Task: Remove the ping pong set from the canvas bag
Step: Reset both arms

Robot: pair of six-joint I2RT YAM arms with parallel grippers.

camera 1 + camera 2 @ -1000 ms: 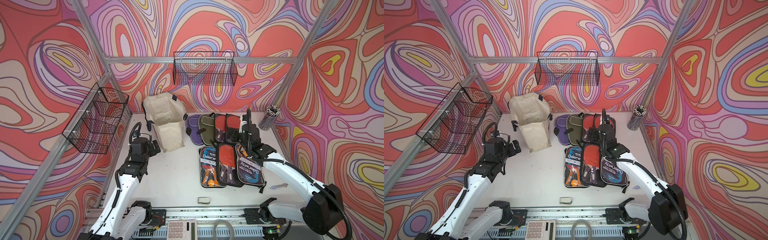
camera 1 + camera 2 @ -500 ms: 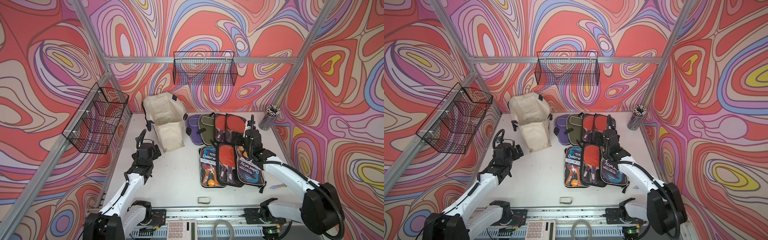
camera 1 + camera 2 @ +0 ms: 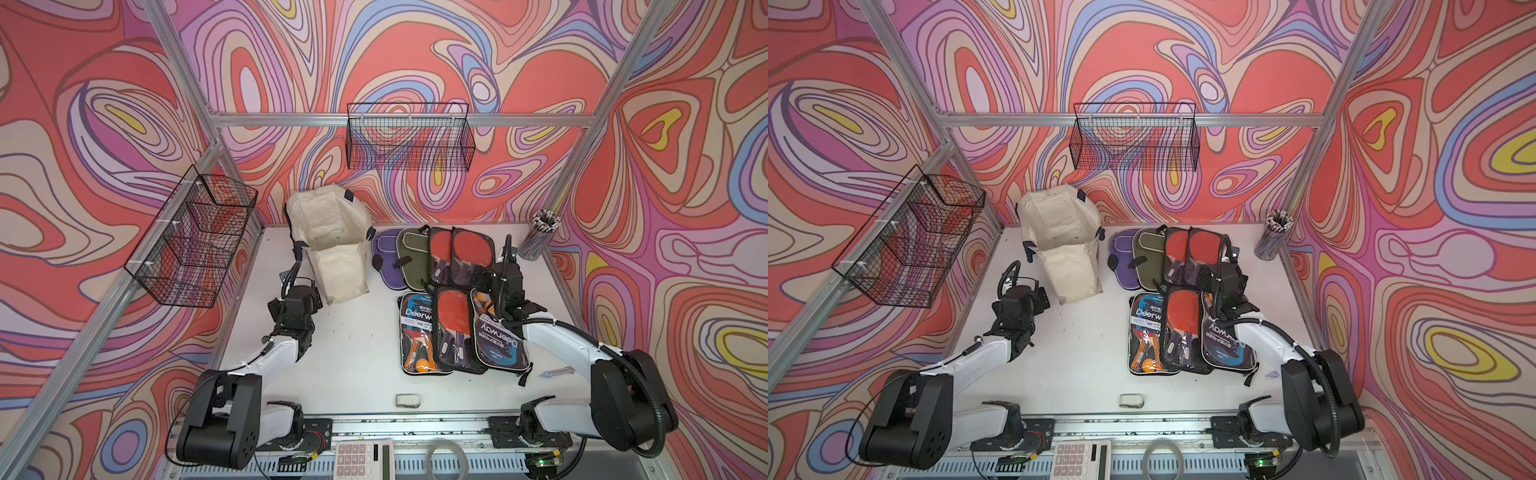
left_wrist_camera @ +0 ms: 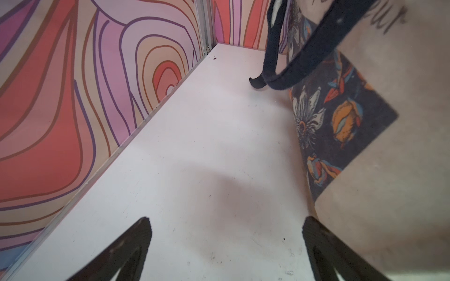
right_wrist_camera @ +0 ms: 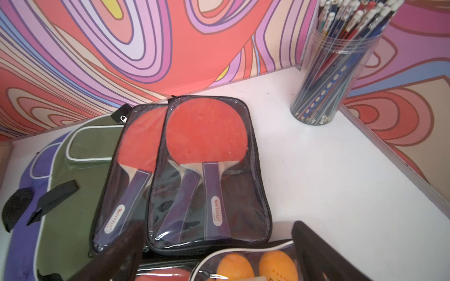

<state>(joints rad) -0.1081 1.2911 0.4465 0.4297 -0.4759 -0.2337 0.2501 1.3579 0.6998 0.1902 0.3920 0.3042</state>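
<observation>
The cream canvas bag stands upright and open at the back left; only bare cloth shows inside. Its flower print and navy strap fill one side of the left wrist view. My left gripper hangs open and empty well above the table, beside the bag's front corner. Several ping pong sets lie on the right half of the table. My right gripper is open above a case holding orange balls, gripping nothing.
Wire baskets hang on the back wall and the left wall. A clear cup of pencils stands in the back right corner. A small white block lies near the front edge, by a calculator.
Both arms have folded down and drawn a little toward the front. The left gripper sank beside the bag. Both grippers stayed open, and the bag and sets have not moved.
</observation>
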